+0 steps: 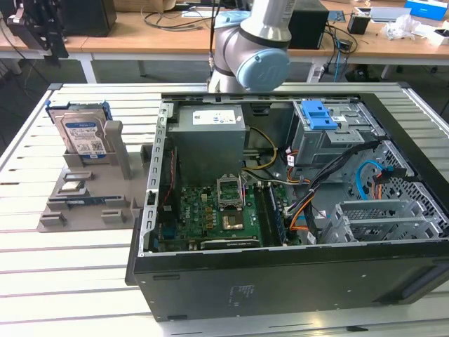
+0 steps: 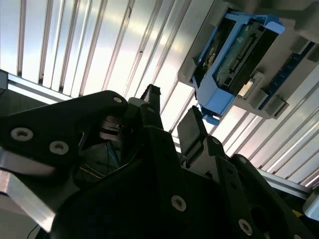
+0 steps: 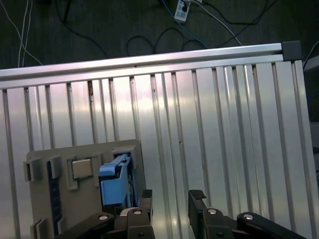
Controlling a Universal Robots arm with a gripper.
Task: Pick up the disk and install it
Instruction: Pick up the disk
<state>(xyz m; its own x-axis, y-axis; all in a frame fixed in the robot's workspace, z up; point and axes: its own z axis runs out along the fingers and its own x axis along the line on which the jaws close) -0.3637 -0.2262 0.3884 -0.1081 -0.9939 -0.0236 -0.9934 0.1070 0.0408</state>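
The disk (image 1: 83,133) stands on edge in a grey holder (image 1: 91,200) on the slatted table, at the exterior view's left. It is a silver drive with a white-and-blue label in a blue carrier. In both wrist views my gripper (image 3: 171,199) (image 2: 168,112) hovers over bare table slats, open, with nothing between its black fingers. The disk (image 3: 113,183) (image 2: 234,55) sits a short way off to one side of the fingers, untouched. Part of the arm (image 1: 252,49) shows at the back of the exterior view.
An open computer case (image 1: 280,281) lies beside the holder, with a grey power supply box (image 1: 209,133), a motherboard (image 1: 217,217) and a grey drive cage with a blue latch (image 1: 319,114). The table's far rail (image 3: 149,62) borders a floor with cables. Desks stand behind.
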